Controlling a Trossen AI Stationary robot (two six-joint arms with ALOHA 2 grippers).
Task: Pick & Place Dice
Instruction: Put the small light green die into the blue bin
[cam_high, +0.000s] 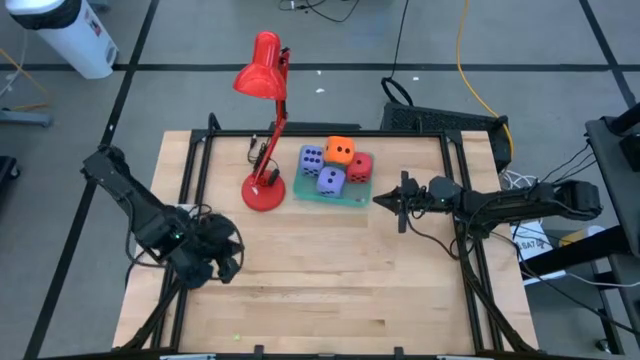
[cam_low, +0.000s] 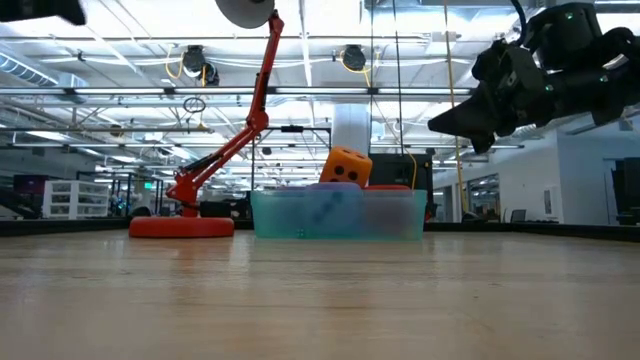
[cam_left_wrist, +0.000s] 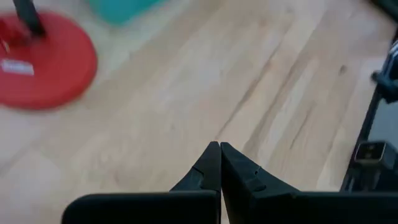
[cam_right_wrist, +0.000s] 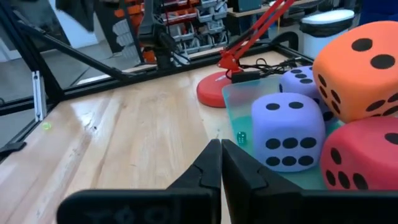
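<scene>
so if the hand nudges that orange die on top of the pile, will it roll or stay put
The orange die probably rolls: it is perched on the other dice, not flat in the teal tray. Its rounded corners would help it tumble. It looks like soft foam, so likely light and squashy.

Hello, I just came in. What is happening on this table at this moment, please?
Nothing is being held at this moment. Four dice sit together in the teal tray: the two purple-blue dice, the red die, and the orange die resting on top of the others. The right pincer is shut and empty, raised just beside the tray. The left pincer, also shut, moves over bare wood near the table's left front. A red desk lamp stands next to the tray.
</scene>
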